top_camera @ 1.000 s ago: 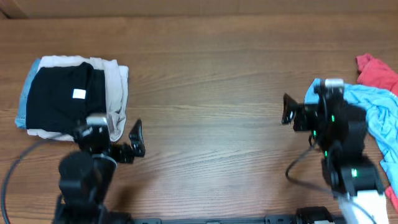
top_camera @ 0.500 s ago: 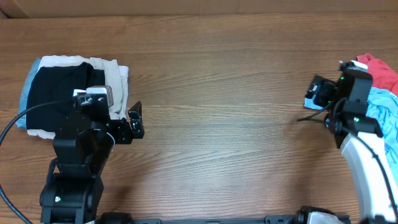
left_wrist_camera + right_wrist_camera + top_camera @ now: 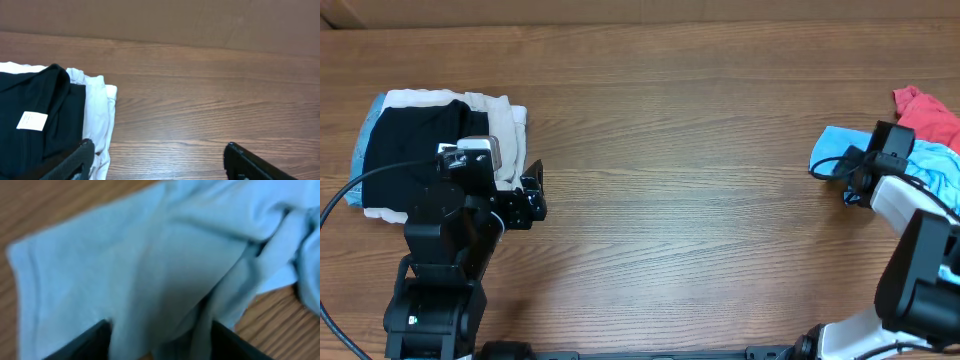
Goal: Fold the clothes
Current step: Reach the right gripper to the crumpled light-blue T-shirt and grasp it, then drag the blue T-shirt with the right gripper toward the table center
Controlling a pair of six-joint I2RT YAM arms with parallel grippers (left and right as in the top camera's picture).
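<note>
Clothes (image 3: 935, 165) lie crumpled at the table's (image 3: 700, 120) right edge overhead, long axis running front to back, one corner pointing toward the middle; my right jaws reach over that corner. Left wrist: my left jaws hang spread beside the black garment (image 3: 35, 120). Right wrist: my right jaws are spread, straddling the clothes.

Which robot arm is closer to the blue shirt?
Right. The right arm hangs its open jaws over the blue T-shirt. The left arm is far across the table, beside the folded black and beige pile.
</note>
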